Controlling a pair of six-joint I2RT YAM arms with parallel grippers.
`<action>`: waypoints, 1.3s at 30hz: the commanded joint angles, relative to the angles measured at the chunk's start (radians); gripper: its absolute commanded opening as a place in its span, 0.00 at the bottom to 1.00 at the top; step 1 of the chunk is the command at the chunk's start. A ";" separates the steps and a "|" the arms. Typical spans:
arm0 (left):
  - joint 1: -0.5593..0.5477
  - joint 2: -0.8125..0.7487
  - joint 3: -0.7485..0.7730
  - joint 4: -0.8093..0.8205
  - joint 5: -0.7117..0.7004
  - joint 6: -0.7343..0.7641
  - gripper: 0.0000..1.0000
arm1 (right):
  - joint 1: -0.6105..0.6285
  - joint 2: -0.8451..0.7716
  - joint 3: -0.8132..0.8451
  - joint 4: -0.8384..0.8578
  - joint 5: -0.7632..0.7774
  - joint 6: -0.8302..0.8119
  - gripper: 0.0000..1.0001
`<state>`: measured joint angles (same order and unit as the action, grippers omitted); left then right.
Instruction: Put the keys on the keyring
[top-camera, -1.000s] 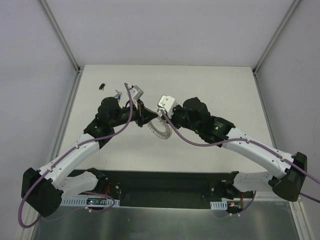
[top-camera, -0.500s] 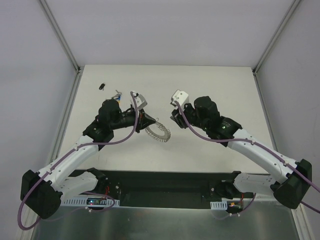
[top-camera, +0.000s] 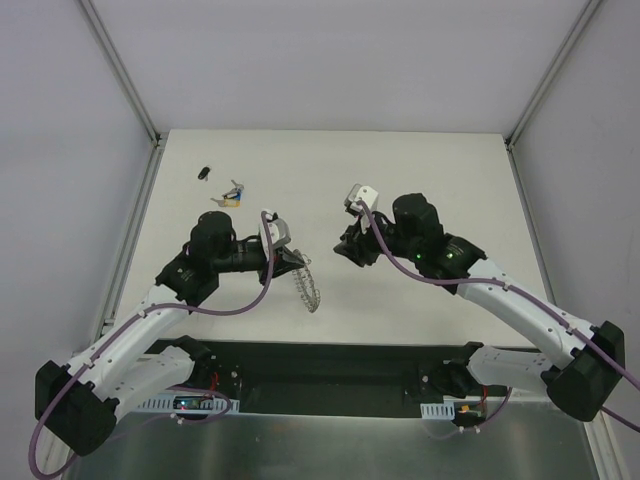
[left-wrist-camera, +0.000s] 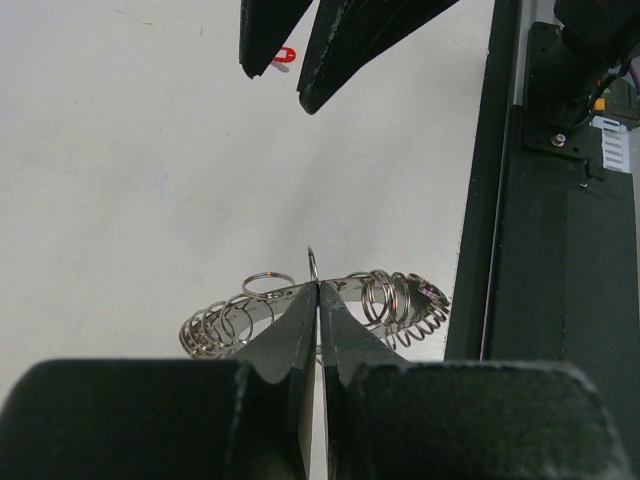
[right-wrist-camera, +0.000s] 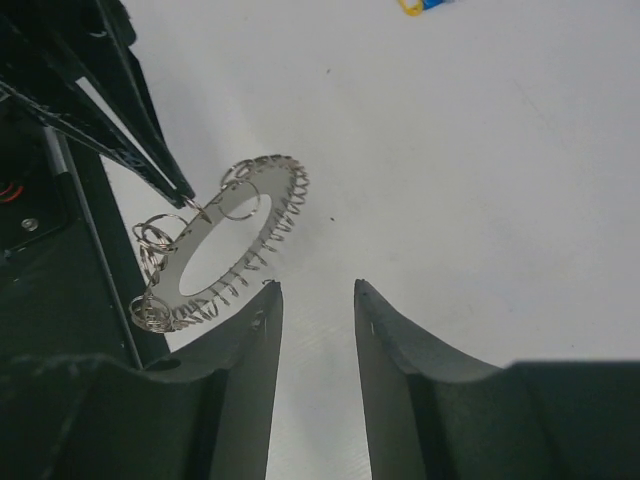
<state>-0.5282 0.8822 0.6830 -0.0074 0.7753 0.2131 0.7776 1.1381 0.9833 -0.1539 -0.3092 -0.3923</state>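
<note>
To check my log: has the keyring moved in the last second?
Yes. The keyring, held by the left gripper, has come nearer to the black base plate.

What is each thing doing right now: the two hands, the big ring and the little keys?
left hand: shut, pinching the keyring's rim.
right hand: open, holding nothing.
keyring: tilted, held by the left hand.
keys: lying on the table, not on the keyring.
</note>
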 joint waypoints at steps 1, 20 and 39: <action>0.008 0.020 0.006 0.027 0.068 0.075 0.00 | -0.001 0.026 0.034 0.054 -0.146 0.043 0.38; -0.088 0.403 0.280 -0.371 -0.192 0.244 0.00 | -0.090 -0.084 -0.189 0.037 0.298 0.188 0.38; -0.153 0.765 0.385 -0.278 -0.360 0.054 0.00 | -0.178 -0.048 -0.236 0.036 0.157 0.165 0.38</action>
<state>-0.6800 1.6535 1.0836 -0.3458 0.4538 0.3393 0.6117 1.0733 0.7341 -0.1318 -0.0910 -0.2203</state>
